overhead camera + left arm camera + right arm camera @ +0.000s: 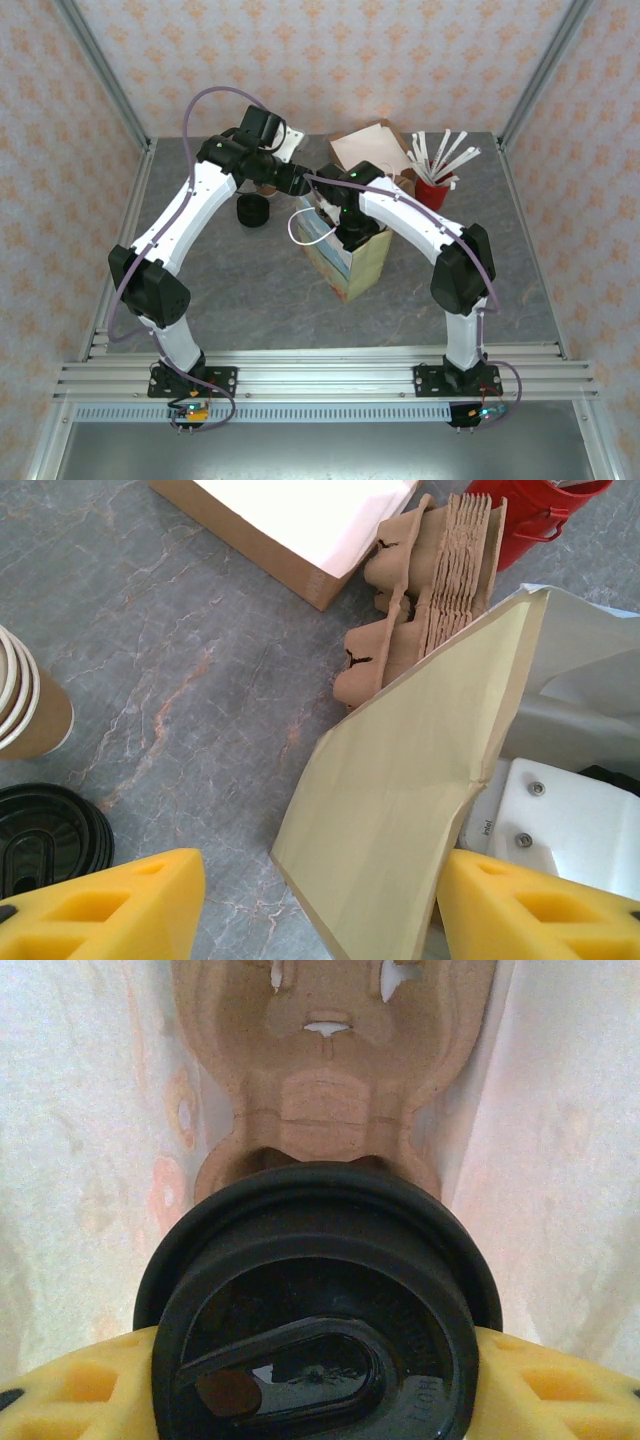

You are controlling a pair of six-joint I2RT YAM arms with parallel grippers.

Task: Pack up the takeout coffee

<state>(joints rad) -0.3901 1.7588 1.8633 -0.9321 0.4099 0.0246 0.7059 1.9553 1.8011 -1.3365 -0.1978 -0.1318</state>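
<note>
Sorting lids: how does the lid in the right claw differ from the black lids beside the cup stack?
The takeout coffee lid is single, held in the right claw inside the paper bag; the loose lids are stacked on the table. It hangs above a pulp carrier; they sit beside the cream cups. Both are round and black.

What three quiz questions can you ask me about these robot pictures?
1. True or false: the right gripper grips the takeout coffee cup with the round black plastic lid.
2. What lies beyond that cup in the right wrist view? A) a brown moulded pulp cup carrier B) a silver spoon C) a green apple
3. Fill in: between the yellow fingers of the left gripper sits the edge of a ____.

Key: 1 true; 2 A; 3 tan paper bag.
</note>
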